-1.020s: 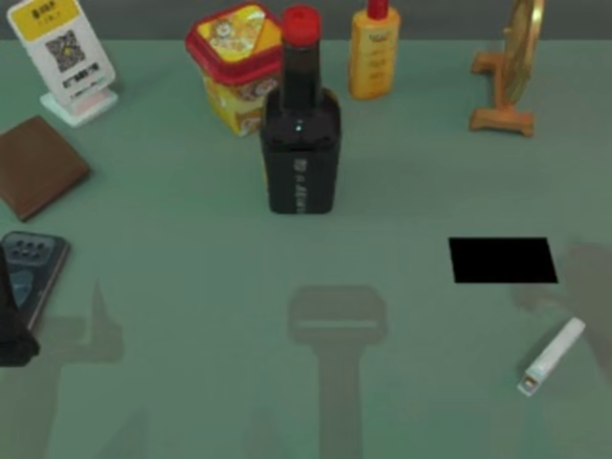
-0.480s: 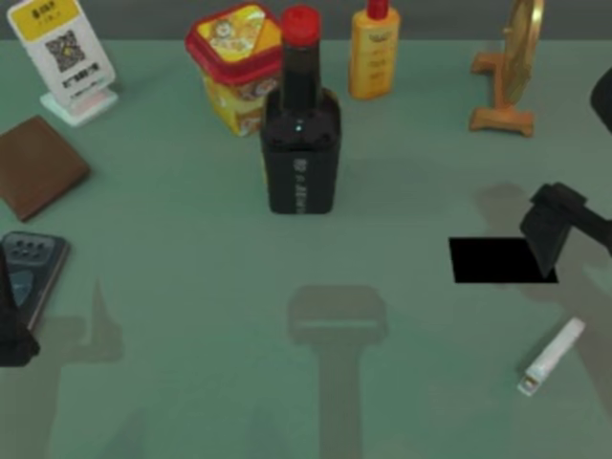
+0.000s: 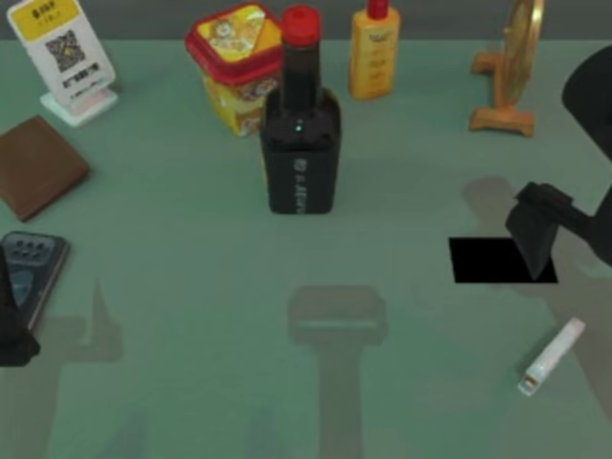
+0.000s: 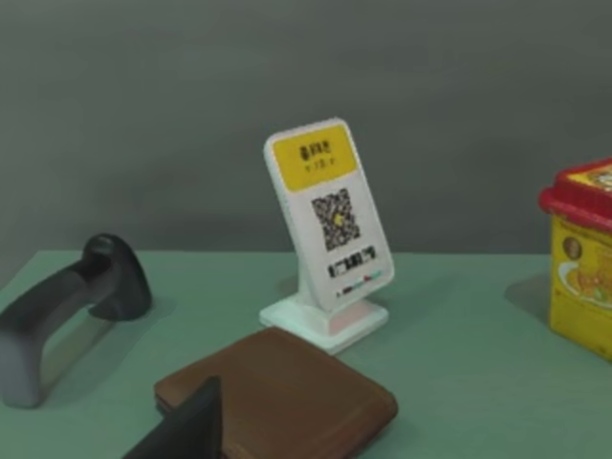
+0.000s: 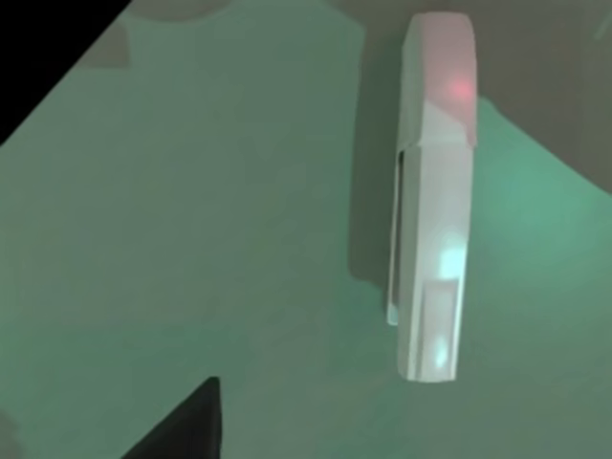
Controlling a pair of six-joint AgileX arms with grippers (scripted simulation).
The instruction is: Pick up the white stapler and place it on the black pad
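Note:
The white stapler (image 3: 552, 356) lies slanted on the green table near the front right, with nothing touching it. In the right wrist view the stapler (image 5: 435, 210) fills the middle, its pinkish end toward the black pad (image 5: 29, 48). The black pad (image 3: 492, 260) lies flat just behind the stapler. My right gripper (image 3: 533, 244) reaches in from the right edge and hangs open over the pad's right end, holding nothing; one fingertip (image 5: 191, 421) shows. My left gripper (image 3: 13, 335) stays parked at the left edge, open and holding nothing.
A tall dark bottle (image 3: 300, 153) stands mid-table. Behind it are a yellow tub (image 3: 234, 67), a yellow bottle (image 3: 373, 53) and a wooden stand (image 3: 512, 72). At the left are a QR sign (image 3: 67, 57), a brown pad (image 3: 38, 167) and a grey device (image 3: 33, 273).
My right arm has come in from the right edge and moved left over the black pad's right end. The stapler and the left arm have not moved.

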